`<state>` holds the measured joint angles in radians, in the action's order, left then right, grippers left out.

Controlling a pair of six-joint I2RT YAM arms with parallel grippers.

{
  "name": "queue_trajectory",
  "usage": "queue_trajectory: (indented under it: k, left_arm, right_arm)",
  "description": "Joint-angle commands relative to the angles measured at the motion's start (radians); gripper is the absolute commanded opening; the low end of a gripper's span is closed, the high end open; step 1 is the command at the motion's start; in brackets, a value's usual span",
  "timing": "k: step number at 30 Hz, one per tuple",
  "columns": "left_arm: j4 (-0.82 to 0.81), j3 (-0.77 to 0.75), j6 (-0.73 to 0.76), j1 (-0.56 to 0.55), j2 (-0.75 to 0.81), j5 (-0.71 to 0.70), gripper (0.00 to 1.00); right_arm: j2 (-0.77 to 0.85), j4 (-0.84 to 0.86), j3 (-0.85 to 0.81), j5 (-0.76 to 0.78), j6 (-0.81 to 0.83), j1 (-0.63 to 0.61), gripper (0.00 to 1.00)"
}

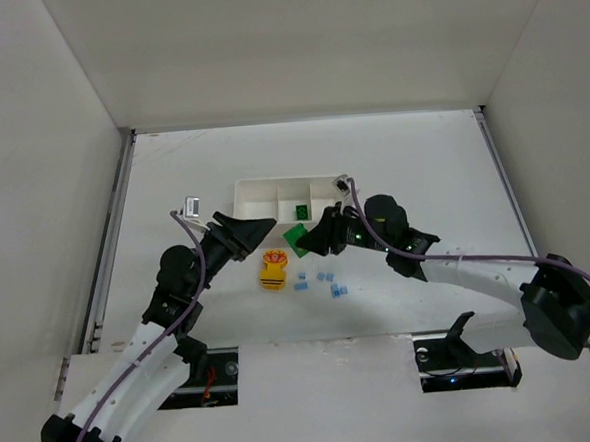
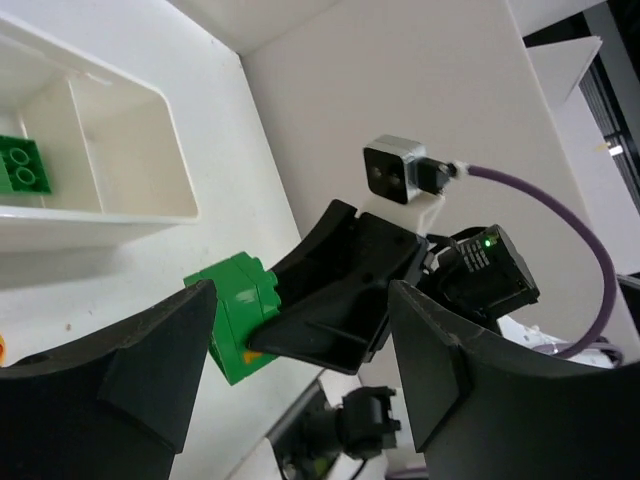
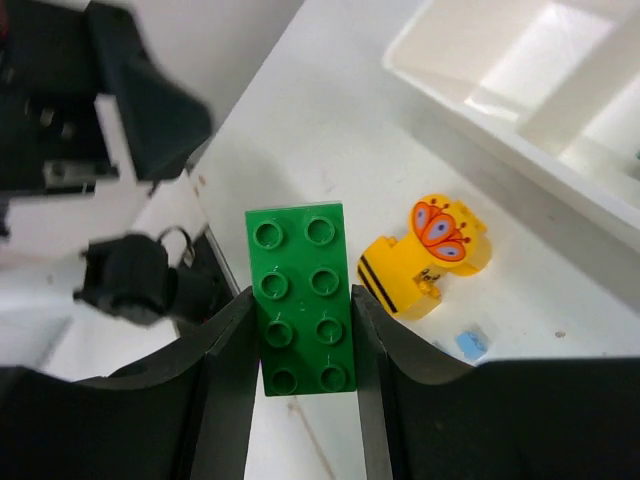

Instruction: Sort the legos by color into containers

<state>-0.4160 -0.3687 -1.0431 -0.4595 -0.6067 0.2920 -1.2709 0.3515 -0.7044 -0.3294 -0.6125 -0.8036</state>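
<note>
Pinching the green brick (image 3: 305,300) by its long sides, your right gripper (image 1: 314,238) holds it with its two rows of four studs facing the wrist camera, just short of the near wall of the white tray (image 1: 263,188). A second green brick (image 1: 300,212) lies in the middle compartment. Your left gripper (image 1: 263,230), fingers spread wide, crowds the held brick's left. The yellow brick (image 1: 273,270) and blue bits (image 1: 319,280) lie on the near side.
</note>
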Motion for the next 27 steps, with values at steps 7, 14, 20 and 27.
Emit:
queue_trajectory:
  k: [7, 14, 20, 27]
  left_arm:
    - [-0.29, 0.086, 0.112, -0.139, -0.106, -0.25, 0.66]
    - [-0.386, 0.097, 0.121, -0.212, -0.172, -0.349, 0.62]
    - [-0.492, 0.091, 0.101, -0.238, -0.24, -0.386, 0.58]
    - [-0.656, 0.07, 0.092, -0.248, -0.344, -0.404, 0.51]
  right_arm:
    - [-0.073, 0.346, 0.022, -0.092, -0.407, 0.085, 0.28]
    - [-0.093, 0.428, 0.043, -0.109, -0.497, 0.12, 0.28]
    - [-0.111, 0.517, 0.069, -0.132, -0.59, 0.131, 0.28]
    - [-0.154, 0.737, 0.128, -0.175, -0.789, 0.166, 0.27]
